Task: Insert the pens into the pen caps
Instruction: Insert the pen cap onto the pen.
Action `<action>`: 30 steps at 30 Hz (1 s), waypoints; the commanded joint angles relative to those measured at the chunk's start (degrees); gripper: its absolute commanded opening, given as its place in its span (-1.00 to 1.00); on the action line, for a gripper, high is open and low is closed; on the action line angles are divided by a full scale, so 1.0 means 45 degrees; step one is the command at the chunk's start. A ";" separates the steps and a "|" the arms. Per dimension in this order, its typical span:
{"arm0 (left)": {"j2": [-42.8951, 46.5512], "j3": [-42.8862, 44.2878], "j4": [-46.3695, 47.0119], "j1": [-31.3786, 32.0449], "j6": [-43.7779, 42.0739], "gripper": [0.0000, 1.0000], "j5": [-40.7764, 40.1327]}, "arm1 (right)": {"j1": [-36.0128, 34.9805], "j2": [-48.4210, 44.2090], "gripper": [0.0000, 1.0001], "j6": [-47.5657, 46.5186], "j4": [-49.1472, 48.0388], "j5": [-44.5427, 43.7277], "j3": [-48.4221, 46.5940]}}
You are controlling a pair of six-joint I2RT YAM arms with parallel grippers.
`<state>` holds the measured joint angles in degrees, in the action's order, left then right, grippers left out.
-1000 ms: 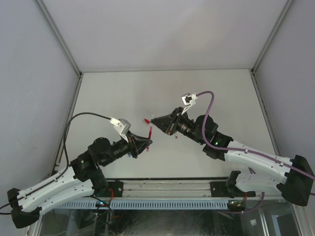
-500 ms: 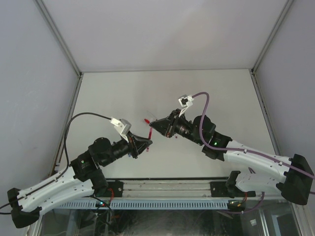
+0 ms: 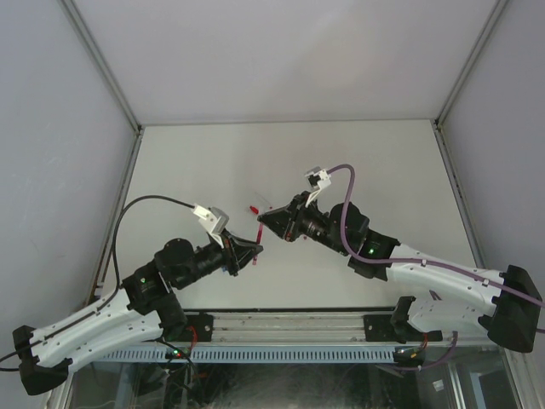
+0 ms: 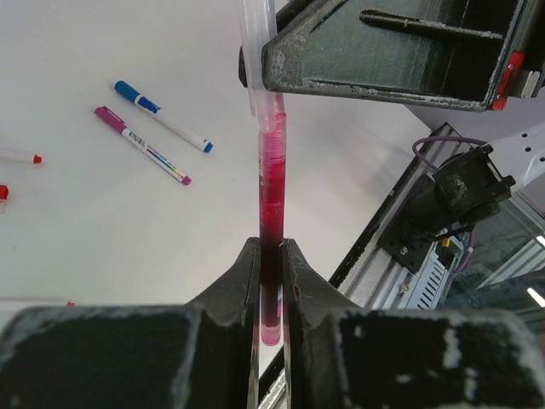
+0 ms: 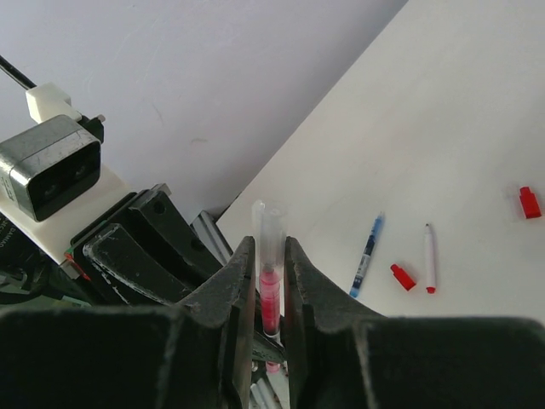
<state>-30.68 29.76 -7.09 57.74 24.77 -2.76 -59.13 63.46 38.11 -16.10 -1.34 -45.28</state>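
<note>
My left gripper is shut on a magenta-red pen and holds it off the table. The pen's front end sits inside a clear translucent pen cap. My right gripper is shut on that cap, and the pen's pink part shows inside it. In the top view the left gripper and the right gripper meet tip to tip over the middle of the table, with the pen between them.
On the table lie a blue pen, a magenta pen and a white pen with a red end. The right wrist view shows the blue pen, a red-tipped pen and two red caps.
My right gripper has moved only slightly left and down toward the left gripper, with the cap over the pen's end. The left arm has hardly moved.
</note>
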 commanded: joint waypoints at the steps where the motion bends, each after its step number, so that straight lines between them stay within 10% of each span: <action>1: 0.0164 -0.0018 0.0717 0.0056 -0.0291 -1.00 -0.0228 | -0.0287 -0.0016 -1.00 -0.0387 0.0271 -0.0160 -0.0504; 30: 0.0312 -0.0038 0.0931 0.0051 0.0050 -0.99 -0.0614 | -0.0780 -0.0098 -1.00 -0.0349 0.0207 -0.0999 -0.0487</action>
<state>-30.17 29.76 -7.53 57.76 24.86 -4.12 -61.71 63.44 37.67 -14.55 -6.44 -45.47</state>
